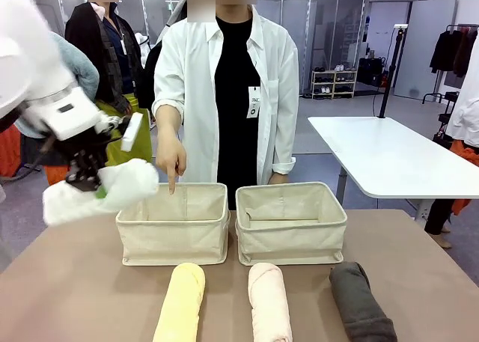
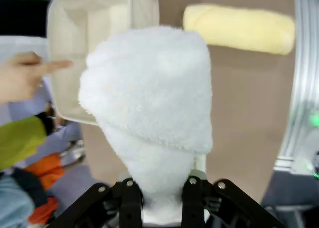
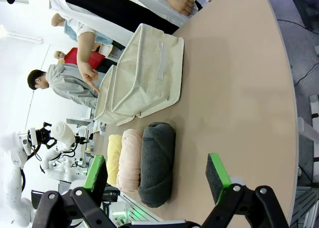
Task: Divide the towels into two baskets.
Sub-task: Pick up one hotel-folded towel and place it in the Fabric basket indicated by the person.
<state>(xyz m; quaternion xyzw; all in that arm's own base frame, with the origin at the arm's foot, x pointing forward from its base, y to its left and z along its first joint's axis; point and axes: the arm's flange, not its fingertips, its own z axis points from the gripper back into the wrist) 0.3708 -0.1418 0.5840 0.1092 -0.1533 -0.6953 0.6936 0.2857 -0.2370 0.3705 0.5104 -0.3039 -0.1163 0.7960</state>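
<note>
Up at the far left, the left gripper (image 1: 84, 179) hangs above the table (image 1: 67, 282), clamped tight around the middle of the white towel (image 1: 105, 194). The roll juts toward the left basket (image 1: 172, 230) without touching it. A person's hand (image 1: 171, 161) points one finger down at that basket's far rim. Just beside it stands the right basket (image 1: 290, 226). In front of the baskets lie the yellow towel (image 1: 182, 301), the pink towel (image 1: 268, 301) and, farthest right, the grey towel (image 1: 361, 303), side by side. The right gripper (image 3: 157, 170) hovers over the table, jaws spread wide, gripping nothing.
</note>
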